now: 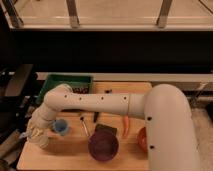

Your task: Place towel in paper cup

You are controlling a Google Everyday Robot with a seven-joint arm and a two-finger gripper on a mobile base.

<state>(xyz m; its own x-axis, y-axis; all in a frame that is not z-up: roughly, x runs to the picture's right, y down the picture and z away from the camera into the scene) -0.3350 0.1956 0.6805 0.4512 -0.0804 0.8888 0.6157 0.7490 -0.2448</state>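
The cream-white paper cup (40, 141) stands upright at the front left corner of the wooden table (65, 155). My gripper (37, 129) hangs right over the cup's rim, at the end of the white arm that reaches across from the right. A whitish, faintly bluish bit that looks like the towel (34, 133) shows at the gripper's tip, at the cup's mouth. Whether it is held or lies in the cup I cannot make out.
A small blue cup (61, 126) stands just right of the paper cup. A purple bowl (103, 145) sits front centre, with an orange strip (126, 127) and an orange round thing (142, 139) to its right. A green bin (65, 82) is at the back left.
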